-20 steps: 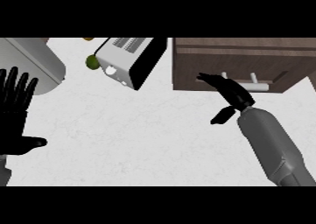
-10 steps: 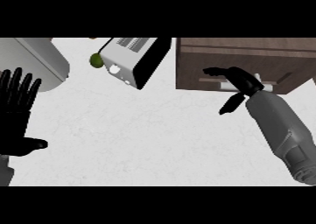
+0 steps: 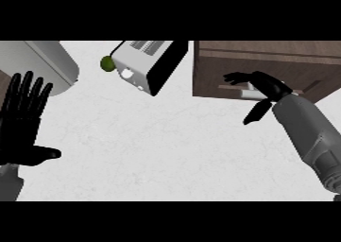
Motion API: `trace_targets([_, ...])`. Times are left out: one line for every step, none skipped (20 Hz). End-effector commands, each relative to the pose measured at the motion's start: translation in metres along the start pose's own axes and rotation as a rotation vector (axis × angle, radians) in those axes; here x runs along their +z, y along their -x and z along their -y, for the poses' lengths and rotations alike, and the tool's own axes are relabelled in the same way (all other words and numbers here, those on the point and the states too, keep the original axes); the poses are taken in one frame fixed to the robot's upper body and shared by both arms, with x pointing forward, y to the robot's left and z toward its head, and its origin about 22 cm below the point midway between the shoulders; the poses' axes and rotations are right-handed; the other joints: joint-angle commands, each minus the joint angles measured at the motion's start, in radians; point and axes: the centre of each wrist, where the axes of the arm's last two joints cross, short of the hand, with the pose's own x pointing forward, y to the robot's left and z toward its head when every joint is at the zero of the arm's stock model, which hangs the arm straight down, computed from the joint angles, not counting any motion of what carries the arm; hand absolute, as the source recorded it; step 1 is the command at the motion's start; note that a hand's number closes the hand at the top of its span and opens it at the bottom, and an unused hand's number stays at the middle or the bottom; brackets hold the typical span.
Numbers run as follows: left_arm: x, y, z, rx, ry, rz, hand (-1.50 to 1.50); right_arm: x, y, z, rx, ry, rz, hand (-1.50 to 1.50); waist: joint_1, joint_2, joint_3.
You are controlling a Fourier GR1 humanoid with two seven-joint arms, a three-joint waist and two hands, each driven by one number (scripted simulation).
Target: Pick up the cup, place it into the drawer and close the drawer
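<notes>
A brown wooden drawer front (image 3: 222, 71) fills the upper right, with a white handle (image 3: 237, 90) across it. My right hand (image 3: 267, 86) lies over that handle. Its fingers are slightly bent and point left, and the thumb hangs down clear of the wood. I see nothing held in it. My left hand (image 3: 19, 123) rests open at the left edge, fingers up. A small green object (image 3: 106, 63) peeks out behind the toaster; I cannot tell whether it is the cup. The inside of the drawer is hidden.
A white toaster (image 3: 148, 64) with a black side stands tilted at the top centre. A large pale grey rounded object (image 3: 44, 61) sits at the top left. The white counter (image 3: 159, 151) spreads between my arms.
My right hand has shifted slightly along the drawer front and now covers the handle. The left hand has stayed in place.
</notes>
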Motion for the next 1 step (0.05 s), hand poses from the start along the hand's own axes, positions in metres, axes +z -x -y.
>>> trace_targets([0.0049,0.0114,0.0030,-0.019,-0.012,0.002,-1.50,-0.0043,-0.0072,0.0262,0.041,0.114,-0.116,-1.50,0.013,0.027,0.007])
